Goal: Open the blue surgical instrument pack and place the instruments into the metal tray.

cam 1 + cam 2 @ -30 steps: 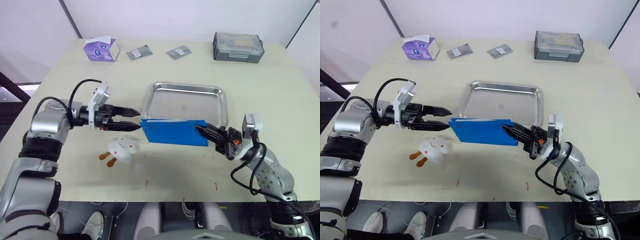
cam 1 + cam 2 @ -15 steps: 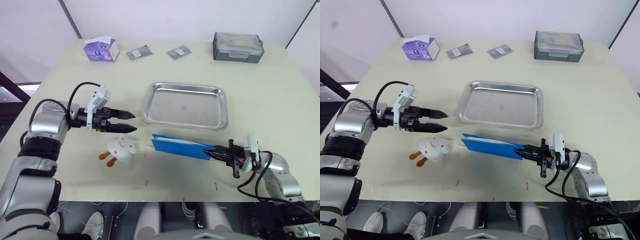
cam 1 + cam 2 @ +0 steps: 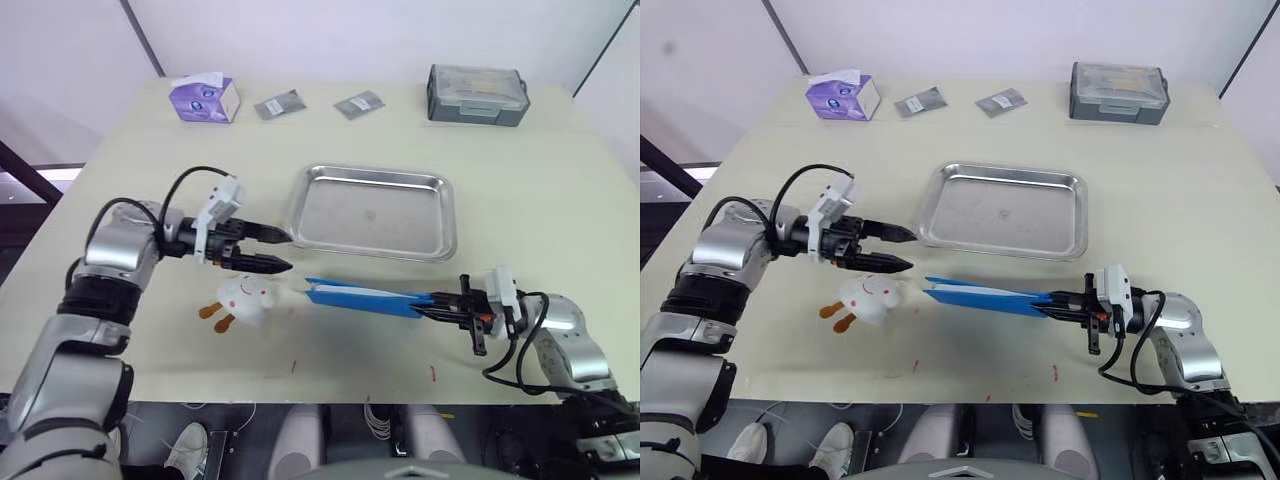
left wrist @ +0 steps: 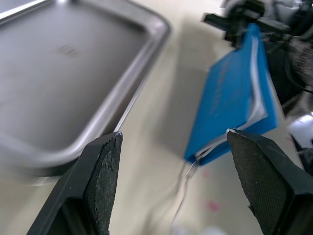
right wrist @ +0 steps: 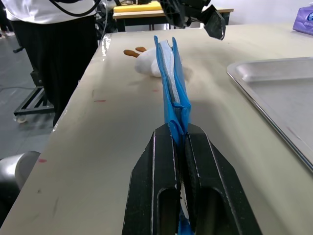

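Left eye view: pale table (image 3: pixel 560 190), both arms reaching in.
Right gripper (image 3: pixel 432 301): fingers pinched shut on one end of the blue surgical instrument pack (image 3: pixel 362 296), pack nearly level and edge-on, just above the table.
Pack position: just in front of the metal tray (image 3: pixel 372 210), apart from its near rim; free end pointing at a small white plush toy (image 3: pixel 243 297).
Pack state: folded shut, pale lining showing at the free edge; instruments hidden from view.
Left gripper (image 3: pixel 277 249): fingers spread wide, empty, near the pack's free end and beside the tray's left rim.
Tray: bare inside.
Step in hand: likely opening, one end anchored, other end awaiting a grasp.
Next move: probably closing the left fingers on a single flap of the free edge, then peeling it away without dragging the whole pack.
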